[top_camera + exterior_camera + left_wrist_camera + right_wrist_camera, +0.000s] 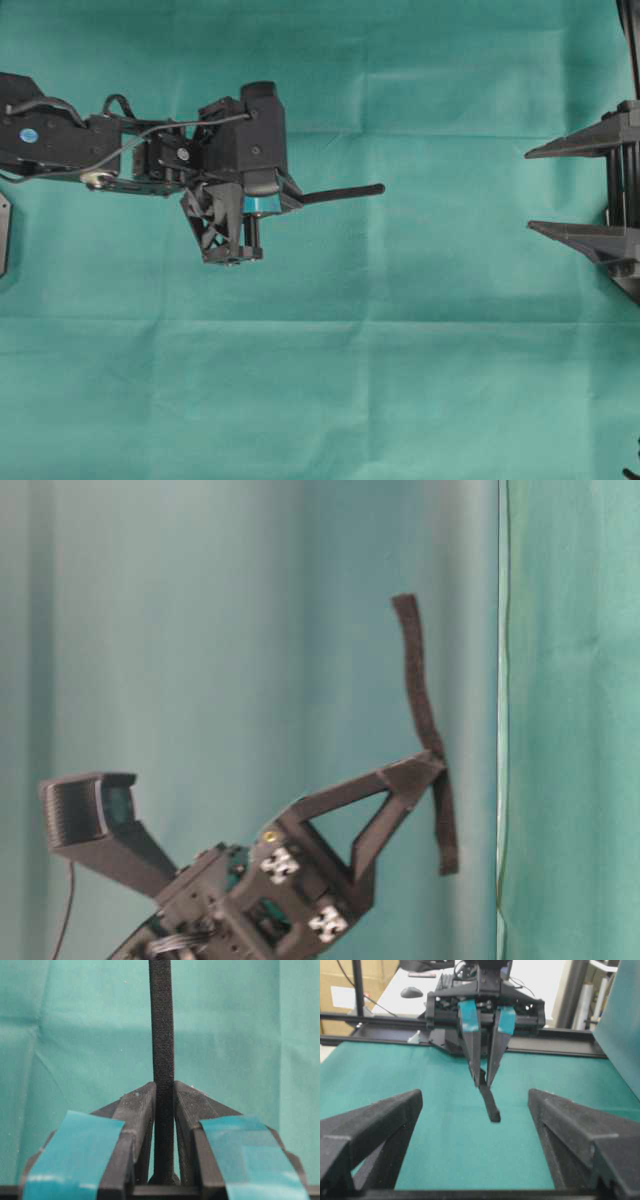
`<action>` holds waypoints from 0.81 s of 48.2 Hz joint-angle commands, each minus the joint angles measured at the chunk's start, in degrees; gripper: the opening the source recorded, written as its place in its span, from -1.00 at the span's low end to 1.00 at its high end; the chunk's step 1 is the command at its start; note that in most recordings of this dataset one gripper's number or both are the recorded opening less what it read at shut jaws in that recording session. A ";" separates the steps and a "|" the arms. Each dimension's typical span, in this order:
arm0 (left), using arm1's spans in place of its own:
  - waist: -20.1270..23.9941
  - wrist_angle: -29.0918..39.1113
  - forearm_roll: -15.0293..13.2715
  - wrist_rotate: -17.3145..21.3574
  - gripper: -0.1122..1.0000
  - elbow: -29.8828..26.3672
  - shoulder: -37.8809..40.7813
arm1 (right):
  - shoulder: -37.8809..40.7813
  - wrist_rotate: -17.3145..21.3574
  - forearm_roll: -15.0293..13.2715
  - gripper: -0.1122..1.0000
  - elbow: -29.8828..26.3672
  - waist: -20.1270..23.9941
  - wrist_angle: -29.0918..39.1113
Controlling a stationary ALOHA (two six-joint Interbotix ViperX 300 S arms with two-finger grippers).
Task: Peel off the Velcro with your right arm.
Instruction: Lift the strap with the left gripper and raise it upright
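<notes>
one velcro [342, 192] strap, two pincers; left pincer [164, 1091] (teal-taped) clamped on the strap, holding it above the green table [400, 380]; right pincer [545, 190] spread wide, holding nothing, well apart.

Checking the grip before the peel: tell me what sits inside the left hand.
The left hand is shut on the Velcro, which runs between its fingers and sticks out past the tips. The strap's clamped stretch is covered by them.

You have: one thin black fabric Velcro strap [342, 192] | two black robot arms — one with teal-patched fingers [227, 1147], one with plain black pointed fingers [372, 1125] | one teal cloth-covered counter [400, 380]
</notes>
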 commanded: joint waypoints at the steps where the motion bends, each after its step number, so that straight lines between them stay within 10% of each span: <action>1: -0.26 -0.09 -0.09 -0.26 -0.63 -0.97 -2.02 | 0.44 0.00 0.00 0.67 -0.70 -0.09 -0.53; 18: -2.02 -4.57 -0.18 -4.39 -0.63 -0.53 -3.78 | 2.20 -0.18 -2.37 0.67 -3.34 -0.09 -0.53; 39: -3.87 -23.99 -0.26 -21.36 -0.63 7.73 -9.32 | 13.80 -2.64 -12.74 0.66 -10.55 -0.09 -3.96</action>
